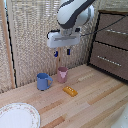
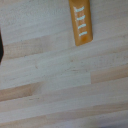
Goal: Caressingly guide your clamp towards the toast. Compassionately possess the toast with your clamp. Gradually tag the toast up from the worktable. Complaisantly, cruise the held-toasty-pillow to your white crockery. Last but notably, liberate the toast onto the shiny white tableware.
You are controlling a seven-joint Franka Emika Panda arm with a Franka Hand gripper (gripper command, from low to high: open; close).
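Worktable [image 1: 95,95] holds toast [image 1: 70,91]; clamp [image 1: 62,52] above, seemingly open.

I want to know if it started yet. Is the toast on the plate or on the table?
On the table. The toast lies flat on the wooden table, apart from the white plate; the gripper hangs above, empty.

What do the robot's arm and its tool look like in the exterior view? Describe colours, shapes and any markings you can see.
The arm is large, white and rounded, with a dark grey band at one joint. Its tool is a white boxy block with two short blue fingers pointing down. A dark cable runs from the tool toward the right; no markings can be made out at this resolution.
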